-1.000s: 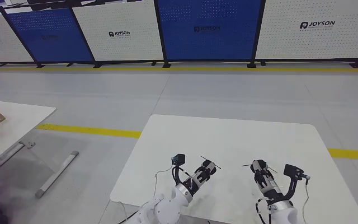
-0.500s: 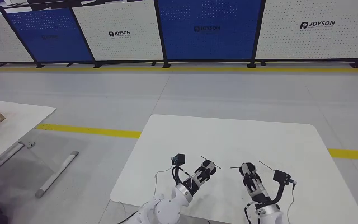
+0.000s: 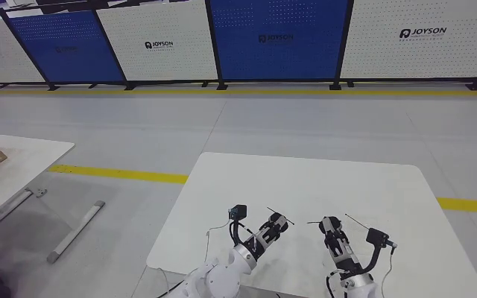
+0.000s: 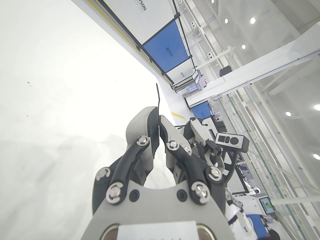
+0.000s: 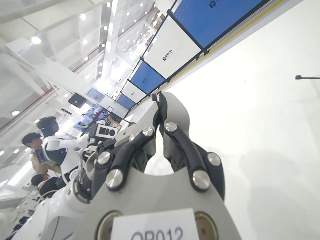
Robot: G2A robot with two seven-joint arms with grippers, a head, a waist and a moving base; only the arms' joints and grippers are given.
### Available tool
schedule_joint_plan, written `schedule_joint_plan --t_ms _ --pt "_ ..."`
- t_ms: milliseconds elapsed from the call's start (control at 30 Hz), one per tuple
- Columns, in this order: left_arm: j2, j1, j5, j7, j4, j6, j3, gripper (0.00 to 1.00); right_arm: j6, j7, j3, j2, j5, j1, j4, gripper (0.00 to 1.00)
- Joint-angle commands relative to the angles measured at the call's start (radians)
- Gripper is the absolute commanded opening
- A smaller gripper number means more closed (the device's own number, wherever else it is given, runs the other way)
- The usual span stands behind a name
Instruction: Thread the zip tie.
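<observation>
Big white table (image 3: 313,179) underneath, both arms low over its near edge, side by side with a clear gap between them. Left gripper (image 4: 158,123), on the left of the top view (image 3: 276,219), is clamped tight, pads pressed together on the zip tie (image 4: 158,98), whose thin black strip stands straight out past the fingertips, above the table. Right gripper (image 5: 160,103) is pinched just as hard on a black strip (image 5: 154,97), its small square head barely poking out beyond the tips. The two strips are apart, not touching.
</observation>
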Motion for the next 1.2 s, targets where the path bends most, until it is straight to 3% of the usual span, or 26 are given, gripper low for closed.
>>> schedule_joint_plan --t_ms 0,100,467,800,1167 --pt "0.000 0.000 0.000 0.000 0.000 0.000 0.000 0.00 -0.033 -0.011 0.006 -0.002 0.010 -0.009 0.007 0.00" --pt "0.000 0.000 0.000 0.000 0.000 0.000 0.000 0.00 -0.086 0.012 0.007 -0.007 0.061 -0.016 0.020 0.00" --pt "0.000 0.000 0.000 0.000 0.000 0.000 0.000 0.00 -0.086 0.015 0.010 -0.008 0.071 -0.014 0.026 0.00" --pt "0.000 0.000 0.000 0.000 0.000 0.000 0.000 0.00 0.034 0.046 -0.041 -0.038 0.040 0.034 0.047 0.00" --pt "0.000 0.000 0.000 0.000 0.000 0.000 0.000 0.00 0.034 0.046 -0.041 -0.038 0.040 0.034 0.047 0.00"
